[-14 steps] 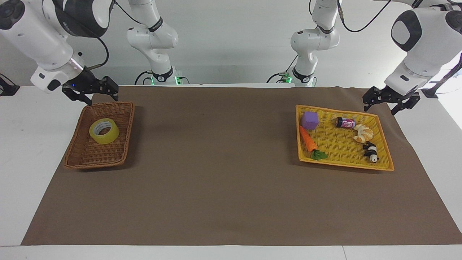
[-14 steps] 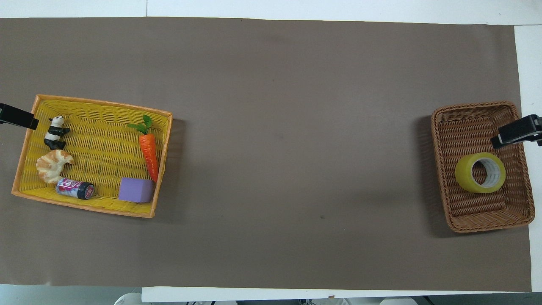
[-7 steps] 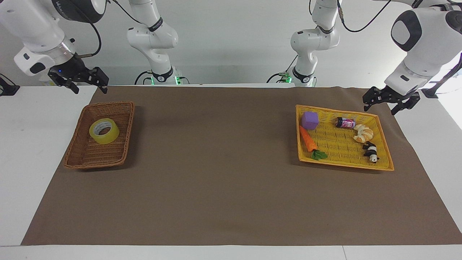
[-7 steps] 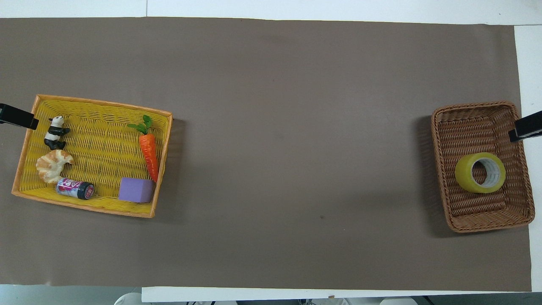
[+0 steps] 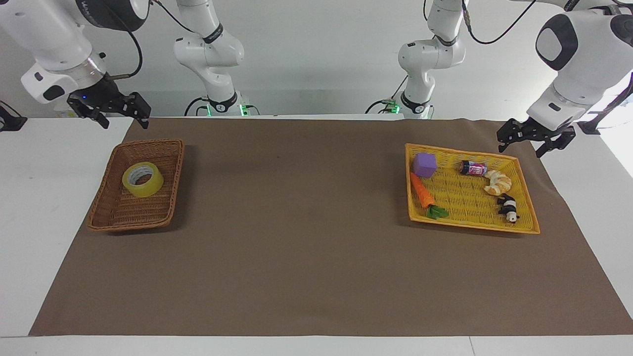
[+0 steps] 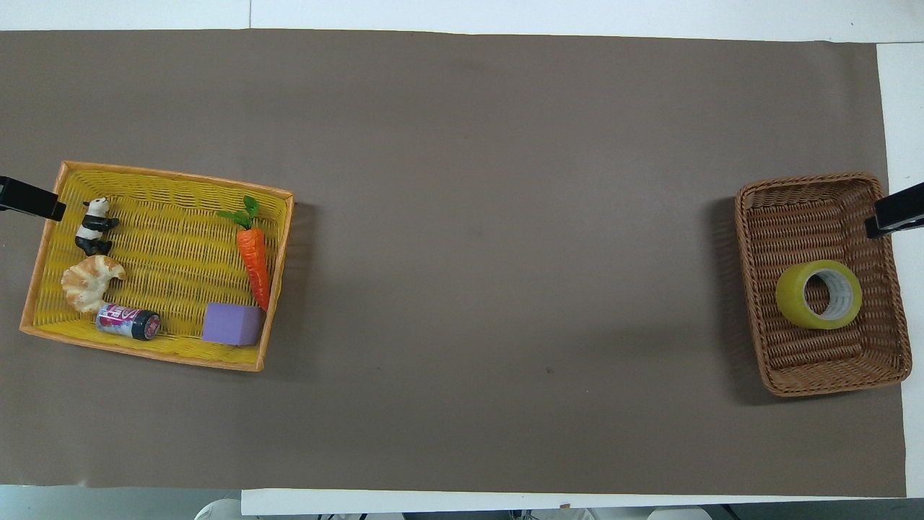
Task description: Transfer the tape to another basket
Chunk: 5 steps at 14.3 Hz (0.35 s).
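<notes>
We see the right claw [image 5: 122, 116] raised, spread wide and empty, over the surface's edge by the brown basket [image 5: 106, 195], where the tape [image 5: 143, 179] lies. Our left claw [image 5: 523, 143] waits, also wide apart and empty, by the yellow basket's [image 5: 470, 225] corner.

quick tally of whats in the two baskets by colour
yellow: 1, tape in the brown basket
purple: 1, block in the yellow basket
orange: 1, carrot
tan: 1, croissant
black and white: 1, panda
red and dark: 1, can
total: 6
</notes>
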Motion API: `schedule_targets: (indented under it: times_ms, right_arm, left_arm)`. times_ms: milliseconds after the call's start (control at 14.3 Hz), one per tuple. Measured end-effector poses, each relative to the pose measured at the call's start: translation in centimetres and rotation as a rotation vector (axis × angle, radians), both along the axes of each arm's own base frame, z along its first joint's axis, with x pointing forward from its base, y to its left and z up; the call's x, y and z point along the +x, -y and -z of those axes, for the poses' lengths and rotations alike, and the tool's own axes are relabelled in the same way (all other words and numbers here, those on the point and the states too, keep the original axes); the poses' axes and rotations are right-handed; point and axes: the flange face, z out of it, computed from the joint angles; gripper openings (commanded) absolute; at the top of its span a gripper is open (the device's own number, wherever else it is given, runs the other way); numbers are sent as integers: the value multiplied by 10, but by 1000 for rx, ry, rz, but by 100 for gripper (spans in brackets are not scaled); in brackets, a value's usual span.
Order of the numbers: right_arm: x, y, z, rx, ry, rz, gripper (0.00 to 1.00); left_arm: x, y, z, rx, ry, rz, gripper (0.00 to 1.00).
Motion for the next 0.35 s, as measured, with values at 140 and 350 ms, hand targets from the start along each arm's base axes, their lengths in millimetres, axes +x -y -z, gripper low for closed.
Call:
schedule_targets:
  times_ms: [140, 350]
  right_arm:
    - [-2, 0, 1, 2, -16, 5, 99]
    - [-4, 10, 0, 5, -19, 24, 99]
  left_arm:
    - [0, 0, 0, 0, 0, 0, 100]
    - [0, 0, 0, 0, 0, 0, 100]
